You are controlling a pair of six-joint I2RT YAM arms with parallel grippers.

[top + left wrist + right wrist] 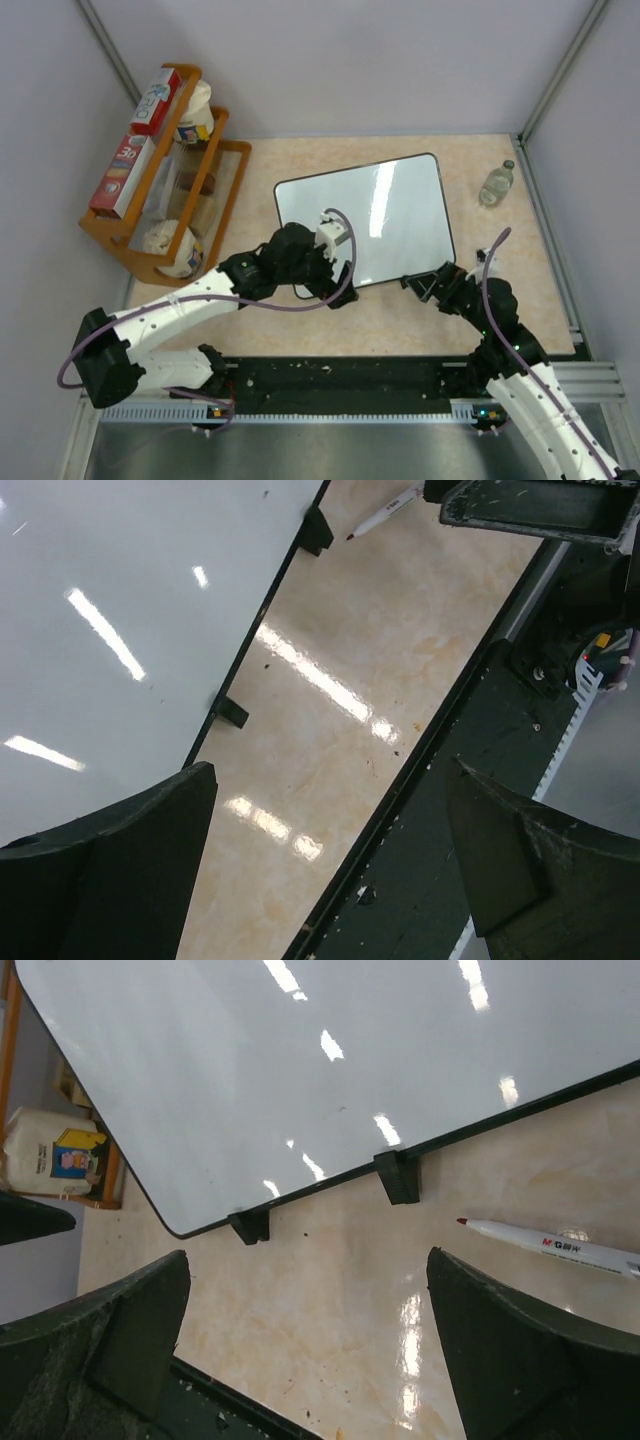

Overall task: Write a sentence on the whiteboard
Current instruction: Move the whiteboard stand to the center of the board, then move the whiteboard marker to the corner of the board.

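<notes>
The whiteboard (390, 215) lies flat on the beige table, its black feet toward the arms. It also shows in the left wrist view (120, 600) and the right wrist view (300, 1060). Its surface shows only light glare; no sentence is visible on it. An uncapped white marker (550, 1245) with a red tip lies on the table just in front of the board's near edge, and it also shows in the left wrist view (385, 512). My left gripper (325, 270) (332, 770) is open and empty over the board's near-left edge. My right gripper (425, 283) (308, 1257) is open and empty beside the marker.
A wooden rack (165, 180) with boxes and jars stands at the back left. A small clear bottle (496, 184) stands at the back right. A black rail (340, 375) runs along the table's near edge. Grey walls close in the sides and back.
</notes>
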